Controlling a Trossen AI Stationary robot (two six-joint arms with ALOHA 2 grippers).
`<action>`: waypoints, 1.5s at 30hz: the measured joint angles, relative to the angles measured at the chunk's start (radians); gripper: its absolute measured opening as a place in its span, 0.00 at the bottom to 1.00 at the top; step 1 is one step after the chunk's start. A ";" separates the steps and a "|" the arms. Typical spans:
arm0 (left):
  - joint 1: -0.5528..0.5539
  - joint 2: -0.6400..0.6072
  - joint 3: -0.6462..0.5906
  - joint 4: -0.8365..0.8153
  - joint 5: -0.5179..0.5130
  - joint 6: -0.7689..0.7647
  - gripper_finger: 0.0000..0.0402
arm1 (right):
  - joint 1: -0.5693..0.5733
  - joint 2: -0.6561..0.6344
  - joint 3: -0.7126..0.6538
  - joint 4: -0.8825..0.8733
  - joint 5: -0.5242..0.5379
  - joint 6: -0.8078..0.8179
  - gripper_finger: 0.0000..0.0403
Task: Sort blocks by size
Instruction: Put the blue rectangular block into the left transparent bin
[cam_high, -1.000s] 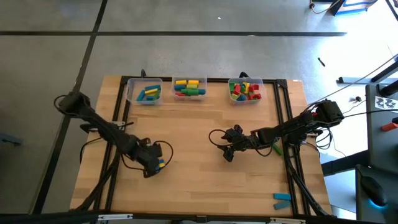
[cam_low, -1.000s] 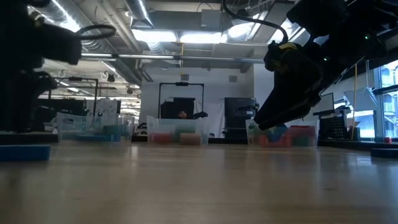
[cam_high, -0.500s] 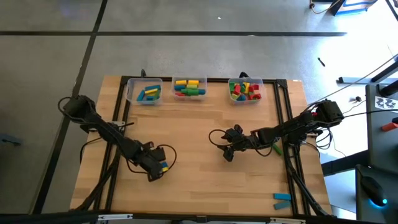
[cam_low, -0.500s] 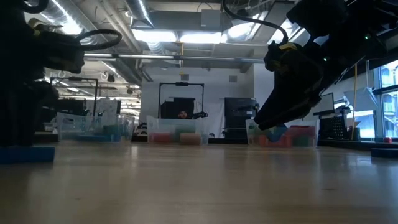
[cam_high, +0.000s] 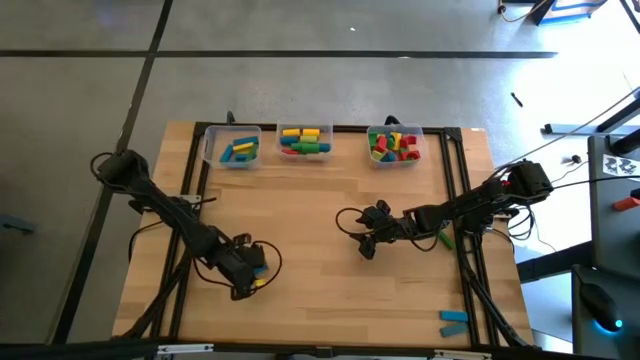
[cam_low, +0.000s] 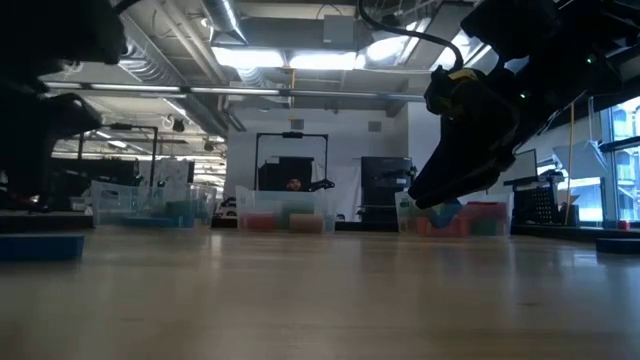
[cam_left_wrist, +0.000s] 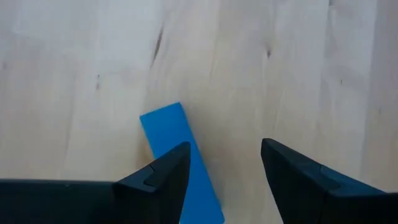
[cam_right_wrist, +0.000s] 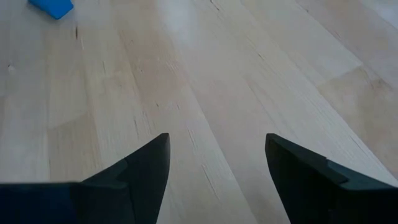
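My left gripper (cam_high: 250, 276) is open and low over the table's near left part. A flat blue block (cam_left_wrist: 178, 157) lies on the wood there; in the left wrist view its end runs under one finger (cam_left_wrist: 163, 177), and the gap between the fingertips (cam_left_wrist: 224, 168) is bare wood. A yellow block (cam_high: 262, 284) lies beside the gripper. The blue block also shows in the low view (cam_low: 40, 246). My right gripper (cam_high: 366, 243) is open and empty above the table's middle; it also shows in the right wrist view (cam_right_wrist: 217, 162). My left gripper has one finger (cam_left_wrist: 163, 177) over the blue block's near end (cam_left_wrist: 198, 186), pointing down from above. The finger hides that end, and I cannot tell whether it touches the block. The block lies flat on the table.
Three clear bins with blocks stand along the far edge: left (cam_high: 232, 148), middle (cam_high: 305, 141), right (cam_high: 395, 145). A green block (cam_high: 445, 239) lies by the right arm. Two blue blocks (cam_high: 453, 320) lie at the near right corner.
My left gripper has shifted a little toward the table's near edge, staying low by the blue and yellow blocks. The blue block has stayed on the table.
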 joint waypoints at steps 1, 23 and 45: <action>-0.005 0.001 -0.004 -0.001 0.000 0.000 0.48 | 0.000 0.000 0.000 0.000 0.000 0.000 0.64; 0.037 0.002 -0.106 0.039 -0.087 0.046 0.48 | 0.000 0.000 0.000 0.000 0.000 0.000 0.64; 0.042 -0.096 -0.086 0.052 -0.109 0.105 0.48 | 0.000 0.000 0.000 0.000 0.000 0.000 0.64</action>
